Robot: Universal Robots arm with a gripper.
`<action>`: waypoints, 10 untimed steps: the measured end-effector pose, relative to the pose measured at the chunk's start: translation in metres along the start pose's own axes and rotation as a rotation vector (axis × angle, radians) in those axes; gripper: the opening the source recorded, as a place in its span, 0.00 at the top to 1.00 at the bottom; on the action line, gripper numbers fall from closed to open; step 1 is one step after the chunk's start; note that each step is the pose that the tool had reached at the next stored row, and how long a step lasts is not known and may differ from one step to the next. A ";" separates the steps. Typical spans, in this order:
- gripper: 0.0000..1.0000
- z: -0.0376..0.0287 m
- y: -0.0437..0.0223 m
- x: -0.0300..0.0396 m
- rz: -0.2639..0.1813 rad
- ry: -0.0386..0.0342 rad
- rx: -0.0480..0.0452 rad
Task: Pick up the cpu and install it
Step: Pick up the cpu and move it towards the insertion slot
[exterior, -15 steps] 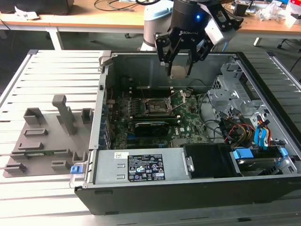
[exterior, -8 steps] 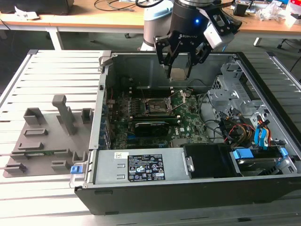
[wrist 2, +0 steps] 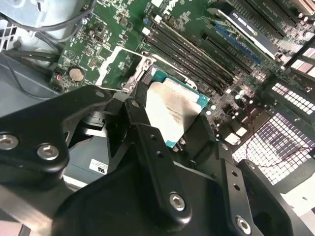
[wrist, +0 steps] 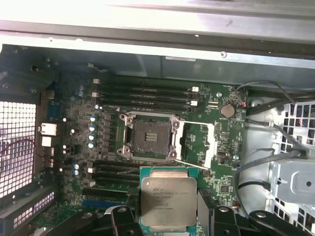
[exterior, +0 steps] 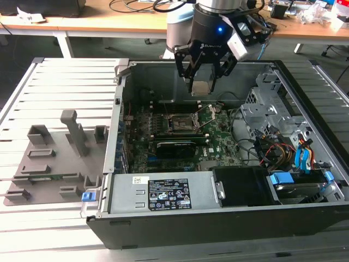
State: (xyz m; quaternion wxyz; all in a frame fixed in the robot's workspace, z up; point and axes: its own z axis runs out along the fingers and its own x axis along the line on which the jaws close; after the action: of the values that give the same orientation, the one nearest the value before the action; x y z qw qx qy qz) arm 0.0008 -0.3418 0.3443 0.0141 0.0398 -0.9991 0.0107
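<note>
My gripper (exterior: 200, 83) is clamped on the cpu (exterior: 200, 88), one finger on each of two opposite edges, and I hold it flat with its silvery plate up, raised above the board and apart from the socket (exterior: 182, 123). In both wrist views the cpu (wrist 2: 173, 110) (wrist: 167, 199) sits between my black fingers (wrist: 123, 219), its pale green rim showing around the plate. The socket (wrist: 147, 137) lies bare, a dark square well in a metal frame, and its load plate (wrist: 202, 142) is swung open flat just beside it. The socket sits on a green motherboard (exterior: 218, 131) on the floor of an open black computer case (exterior: 218, 226). Rows of black memory slots (wrist: 142, 96) run along two opposite sides of the socket, and a coin cell (wrist: 227, 110) sits near the load plate. In the exterior view, a grey power supply (exterior: 163, 194) with a label lies in the case on the near side of the socket. A metal drive cage (exterior: 267, 109) and coloured cables (exterior: 278, 150) fill the case to the exterior view's right of the socket. The case rests on a pale slatted metal table (exterior: 54, 71). On that table, well to the exterior view's left of the socket, lies a grey plastic fixture (exterior: 54, 158) with blocks and posts. Beyond the socket, past the case's far wall, stands a wooden desk (exterior: 109, 22) with loose cables on it.
</note>
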 end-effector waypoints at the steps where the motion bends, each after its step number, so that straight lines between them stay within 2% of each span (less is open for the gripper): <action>1: 0.45 0.0010 0.0008 0.0012 0.000 0.0000 0.0001; 4: 0.45 0.0040 0.0017 0.0033 0.000 0.0000 0.0001; 8: 0.45 0.0130 0.0023 0.0054 0.000 0.0001 0.0001; 10: 0.45 0.0147 0.0025 0.0070 0.000 0.0002 0.0003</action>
State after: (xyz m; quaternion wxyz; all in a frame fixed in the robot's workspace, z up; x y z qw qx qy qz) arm -0.0067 -0.3403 0.3298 0.0141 0.0398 -0.9990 0.0109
